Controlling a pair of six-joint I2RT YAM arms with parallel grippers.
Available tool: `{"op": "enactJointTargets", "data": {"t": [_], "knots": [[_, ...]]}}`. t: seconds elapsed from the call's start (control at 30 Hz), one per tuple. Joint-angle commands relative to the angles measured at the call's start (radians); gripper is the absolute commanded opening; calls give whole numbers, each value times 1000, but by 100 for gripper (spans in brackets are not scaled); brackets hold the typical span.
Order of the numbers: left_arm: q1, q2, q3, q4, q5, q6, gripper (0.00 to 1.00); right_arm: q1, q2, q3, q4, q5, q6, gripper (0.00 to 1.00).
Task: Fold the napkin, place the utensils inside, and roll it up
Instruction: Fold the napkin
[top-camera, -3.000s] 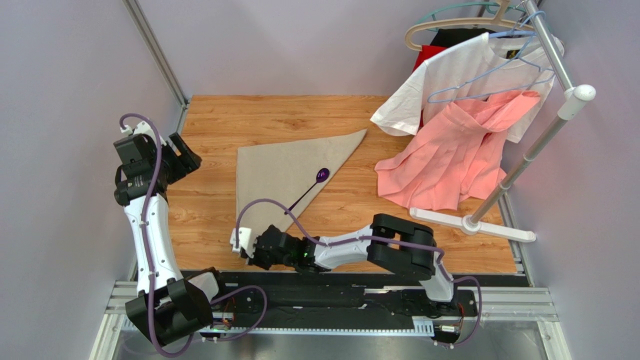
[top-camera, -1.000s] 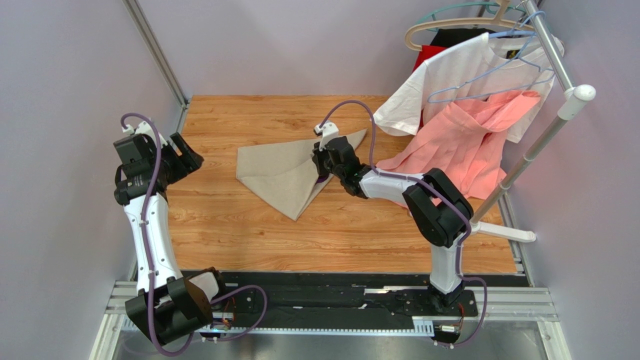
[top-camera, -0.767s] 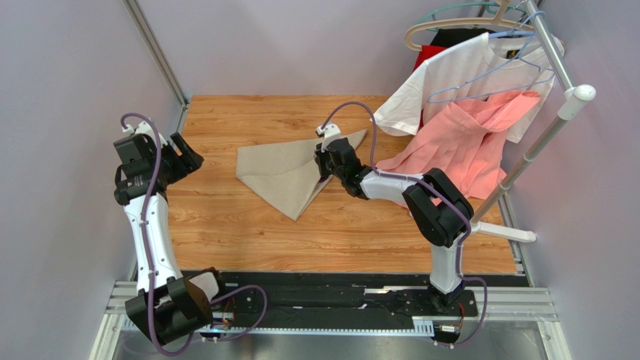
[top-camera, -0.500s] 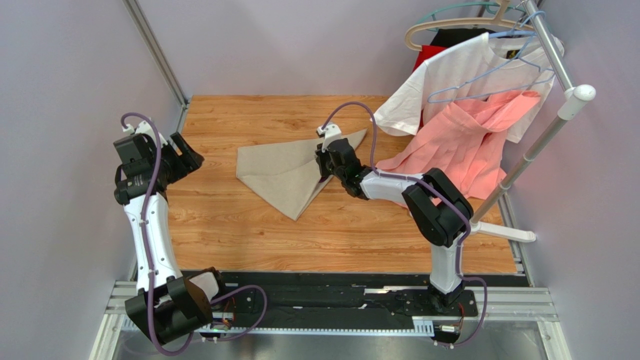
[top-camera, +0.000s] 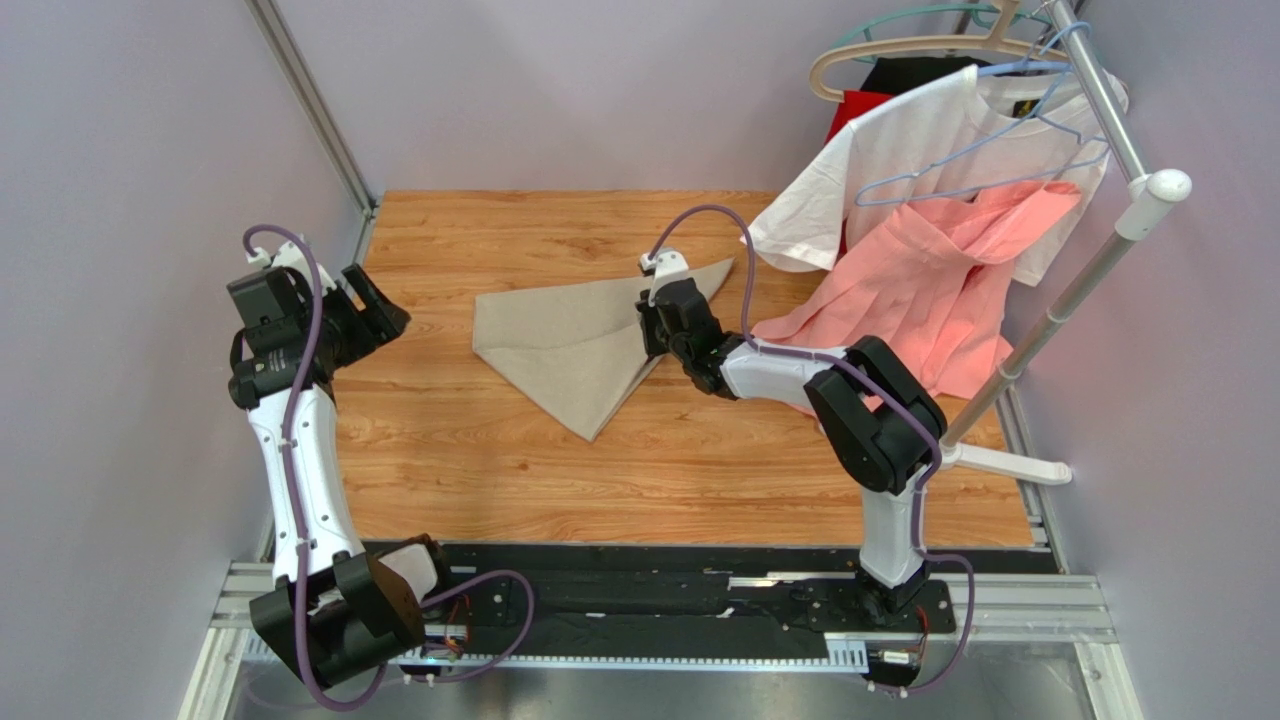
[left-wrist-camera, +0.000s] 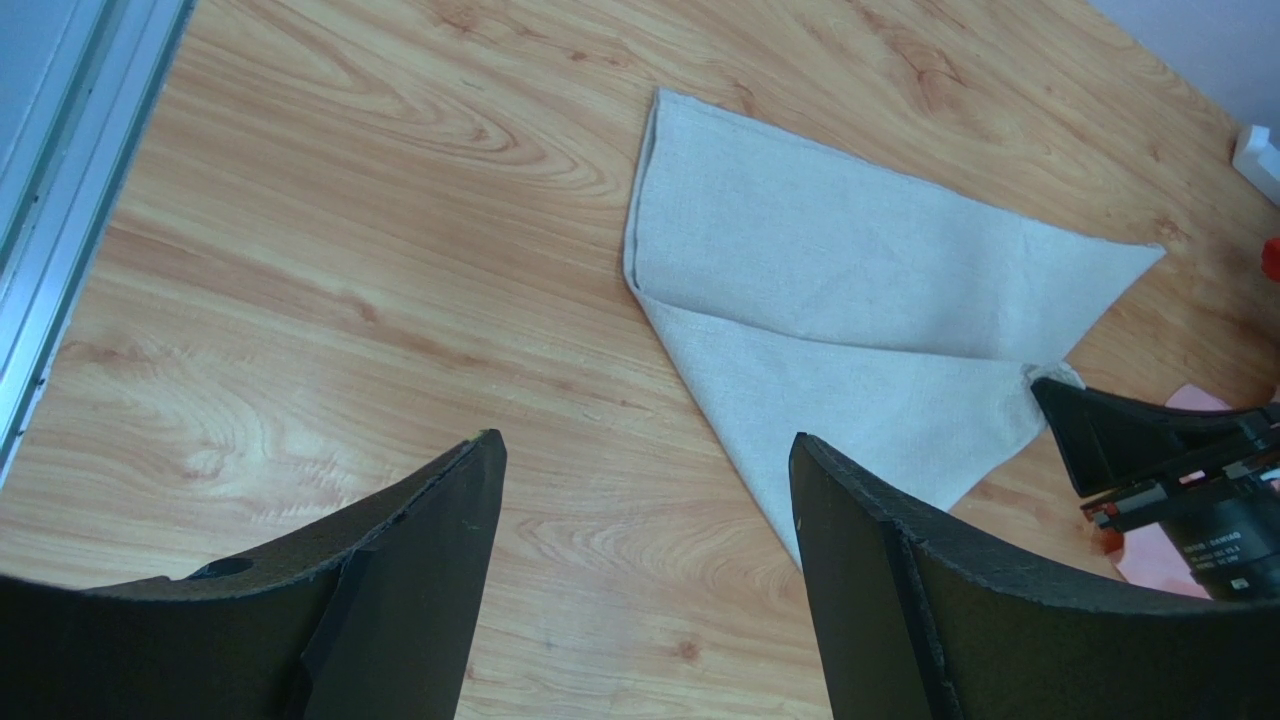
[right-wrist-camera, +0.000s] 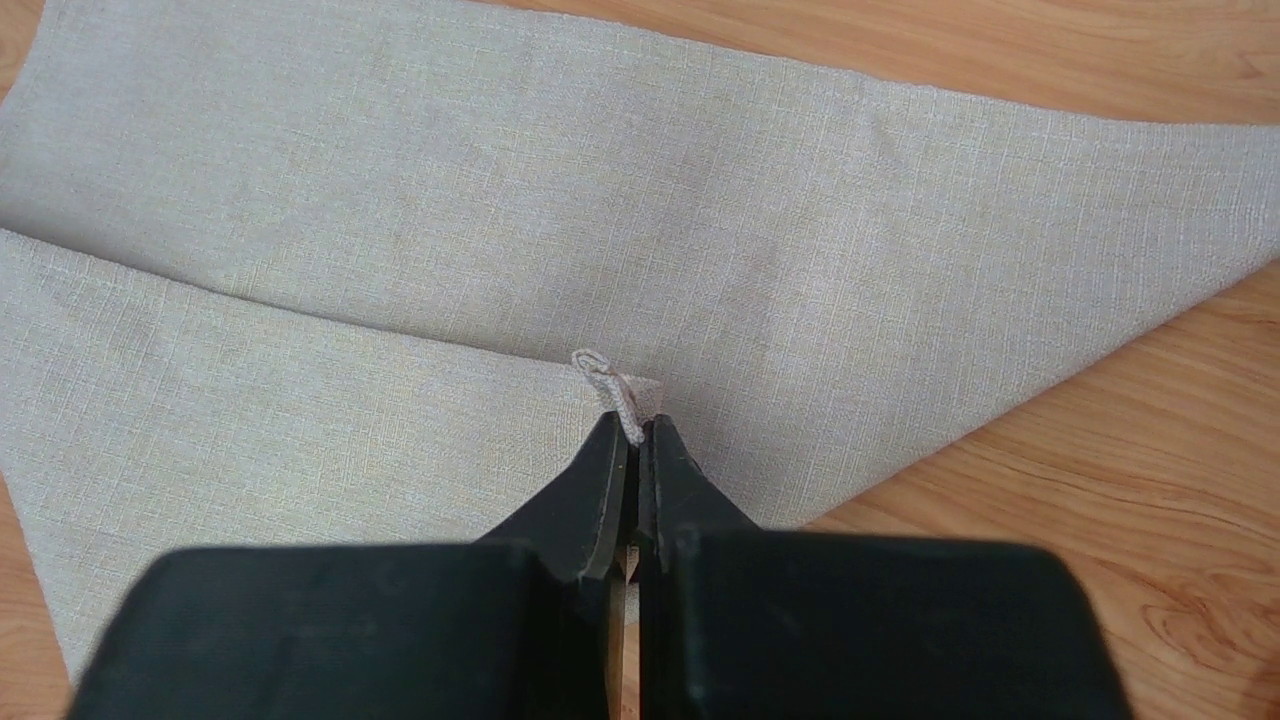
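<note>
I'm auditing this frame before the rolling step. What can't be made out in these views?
Utensils: none shows in any view; whether the folded napkin covers them cannot be told.
Right gripper: in the top view its own wrist hides where it pinches the napkin's corner.
Red garment: top view, mostly hidden behind the white T-shirt.
Napkin's left end: right wrist view, cut off by the frame edge.

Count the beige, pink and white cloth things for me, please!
Beige: 1, the napkin
Pink: 1, the garment
White: 1, the T-shirt
Total: 3
</note>
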Motion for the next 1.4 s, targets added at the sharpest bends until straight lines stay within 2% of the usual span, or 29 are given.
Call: {"op": "enactJointTargets", "data": {"t": [0.0, 0.1, 0.17, 0.2, 0.27, 0.43, 0.67, 0.7, 0.93, 1.13, 1.3, 1.37], "knots": [[7, -3, -2, 36, 18, -5, 79, -5, 2, 33, -23, 48, 39, 0], [9, -5, -4, 36, 18, -4, 78, -6, 5, 30, -43, 60, 62, 0], [7, -5, -3, 35, 20, -4, 79, -6, 5, 30, -49, 80, 68, 4], [9, -5, -4, 36, 20, -5, 79, -6, 8, 33, -58, 84, 76, 9], [7, -5, -2, 36, 21, -5, 79, -9, 13, 42, -67, 84, 79, 28], [7, -3, -6, 38, 24, -5, 79, -18, 24, 97, -93, 52, 41, 55], [-2, 6, -16, 49, 55, -22, 78, -60, -55, 122, -201, -8, 41, 69], [-10, 9, -16, 50, 55, -25, 78, -69, -84, 116, -221, -26, 48, 89], [-88, 29, -18, 41, 31, -16, 78, -190, -133, 44, -244, -286, 205, 91], [-96, 37, -18, 41, 35, -17, 78, -267, -89, 28, -229, -414, 349, 91], [-99, 40, -16, 41, 37, -16, 77, -291, -73, -41, -91, -465, 444, 96], [-100, 40, -16, 41, 40, -16, 77, -294, -50, -36, -90, -472, 470, 96]]}}
